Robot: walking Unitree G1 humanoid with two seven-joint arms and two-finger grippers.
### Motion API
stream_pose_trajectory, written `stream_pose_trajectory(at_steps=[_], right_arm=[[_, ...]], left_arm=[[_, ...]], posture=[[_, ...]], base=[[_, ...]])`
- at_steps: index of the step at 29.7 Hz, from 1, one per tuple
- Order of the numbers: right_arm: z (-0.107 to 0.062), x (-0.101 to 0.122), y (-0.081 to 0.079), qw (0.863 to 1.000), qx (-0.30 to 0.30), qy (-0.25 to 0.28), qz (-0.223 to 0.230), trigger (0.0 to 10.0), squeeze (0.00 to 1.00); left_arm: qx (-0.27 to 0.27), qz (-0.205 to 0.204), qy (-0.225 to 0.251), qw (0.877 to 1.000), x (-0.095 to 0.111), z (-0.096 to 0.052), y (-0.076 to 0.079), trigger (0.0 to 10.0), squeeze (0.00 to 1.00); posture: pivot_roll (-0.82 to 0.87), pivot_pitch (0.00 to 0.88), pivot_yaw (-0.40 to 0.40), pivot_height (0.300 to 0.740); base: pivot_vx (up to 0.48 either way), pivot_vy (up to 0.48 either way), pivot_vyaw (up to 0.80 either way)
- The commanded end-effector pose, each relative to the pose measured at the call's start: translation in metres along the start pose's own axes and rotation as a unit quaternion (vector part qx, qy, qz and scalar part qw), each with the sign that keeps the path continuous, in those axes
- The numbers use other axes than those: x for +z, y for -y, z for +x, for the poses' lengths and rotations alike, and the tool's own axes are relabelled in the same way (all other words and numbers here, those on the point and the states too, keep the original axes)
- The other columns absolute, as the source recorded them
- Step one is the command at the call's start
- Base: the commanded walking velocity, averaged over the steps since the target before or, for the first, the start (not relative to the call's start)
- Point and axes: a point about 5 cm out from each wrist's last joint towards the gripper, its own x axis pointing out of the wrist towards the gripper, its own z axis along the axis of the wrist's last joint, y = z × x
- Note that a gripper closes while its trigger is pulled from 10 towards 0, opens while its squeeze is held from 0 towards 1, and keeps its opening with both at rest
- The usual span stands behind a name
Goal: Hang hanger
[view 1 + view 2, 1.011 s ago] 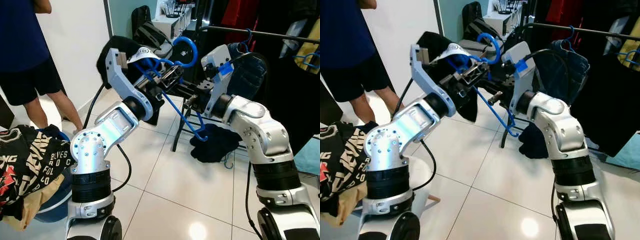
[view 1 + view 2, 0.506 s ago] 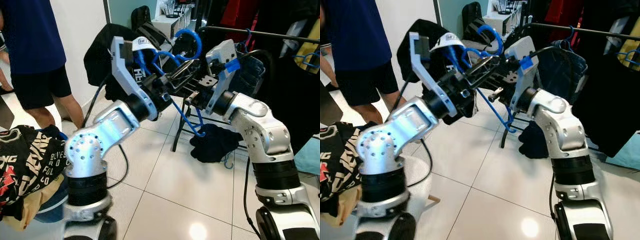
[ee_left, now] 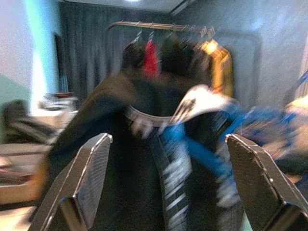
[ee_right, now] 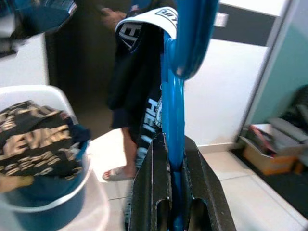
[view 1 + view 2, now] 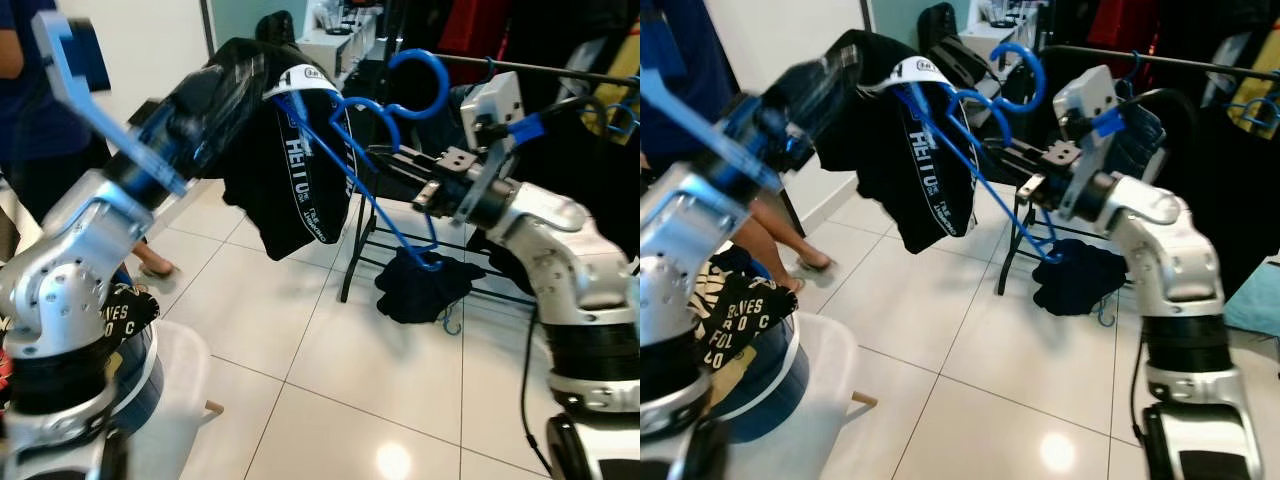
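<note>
Blue plastic forms the hanger (image 5: 385, 180), which sits in the upper centre of the left eye view with its hook curling upward near the top edge. A black T-shirt (image 5: 285, 170) with white lettering hangs from the hanger's left side, draped down toward the middle of the frame. The right pincer (image 4: 174, 192) is pressed together on the hanger's blue bar, as the right wrist view shows, with the bar running up between the two black fingers (image 4: 149, 187). The left pincer (image 3: 168, 183) is spread wide, its two fingers well apart, facing the shirt and hanger just ahead of it; the left arm itself is blurred at the upper left of the eye views. Behind the hanger, at the upper right, a dark clothes rail (image 5: 560, 68) carries hanging garments. On the tiled floor below the rail lies a dark heap of clothing (image 5: 425, 285). At the lower left a basket (image 5: 790, 400) holds printed clothes, and a person's legs (image 5: 790, 250) stand behind it.
</note>
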Motion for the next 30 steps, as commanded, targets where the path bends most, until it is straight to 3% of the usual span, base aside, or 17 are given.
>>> stream_pose_trajectory(at_steps=[1,2,4,6,7,13,15,17,19,22,30], right_arm=[[0.003,0.002,-0.004,0.999,0.018,0.017,0.022,10.0,0.00],[0.003,0.002,-0.004,0.999,0.018,0.017,0.022,10.0,0.00],[0.003,0.004,-0.005,0.999,0.023,0.030,0.040,10.0,0.00],[0.003,0.004,-0.005,0.999,0.023,0.030,0.040,10.0,0.00],[0.004,0.006,-0.006,0.998,0.026,0.038,0.052,10.0,0.00],[0.006,0.008,-0.009,0.996,0.037,0.050,0.071,10.0,0.00],[0.008,0.008,-0.011,0.995,0.042,0.052,0.075,10.0,0.00],[0.010,0.008,-0.014,0.994,0.050,0.055,0.080,10.0,0.00],[0.010,0.008,-0.014,0.994,0.050,0.055,0.080,10.0,0.00],[0.011,0.011,-0.018,0.993,0.062,0.059,0.081,10.0,0.00],[0.013,0.018,-0.023,0.991,0.082,0.067,0.079,10.0,0.00]], left_arm=[[-0.014,0.087,-0.007,0.996,-0.006,0.005,0.011,10.0,0.00],[-0.014,0.087,-0.007,0.996,-0.006,0.005,0.011,10.0,0.00],[-0.035,0.140,-0.016,0.989,-0.015,0.007,0.022,10.0,0.00],[-0.035,0.140,-0.016,0.989,-0.015,0.007,0.022,10.0,0.00],[-0.043,0.172,-0.019,0.984,-0.020,0.009,0.028,10.0,0.00],[-0.049,0.185,-0.023,0.981,-0.030,0.013,0.038,10.0,0.00],[-0.043,0.164,-0.024,0.985,-0.035,0.015,0.041,10.0,0.00],[-0.002,0.095,-0.034,0.995,-0.049,0.016,0.042,10.0,0.00],[-0.002,0.095,-0.034,0.995,-0.049,0.016,0.042,10.0,0.00],[0.045,0.049,-0.047,0.997,-0.067,0.015,0.043,10.0,0.00],[0.126,0.028,-0.066,0.990,-0.084,0.017,0.037,10.0,0.00]], posture=[[-0.10,0.000,0.009,0.740],[-0.10,0.000,0.009,0.740],[-0.10,0.000,0.009,0.740],[-0.10,0.000,0.009,0.740],[-0.10,0.000,0.009,0.740],[-0.10,0.000,0.012,0.740],[-0.10,0.000,0.012,0.740],[-0.10,0.000,0.015,0.740],[-0.10,0.000,0.015,0.740],[-0.10,0.000,0.015,0.740],[-0.11,0.000,0.013,0.740]], base=[[0.000,0.000,0.00],[0.000,0.000,0.00],[0.000,0.000,0.00],[0.000,0.000,0.00],[0.000,0.000,0.00],[0.000,0.000,0.00],[0.000,0.000,0.00],[0.000,0.000,0.00],[0.000,0.000,0.00],[0.000,0.000,0.00],[0.000,0.000,0.00]])
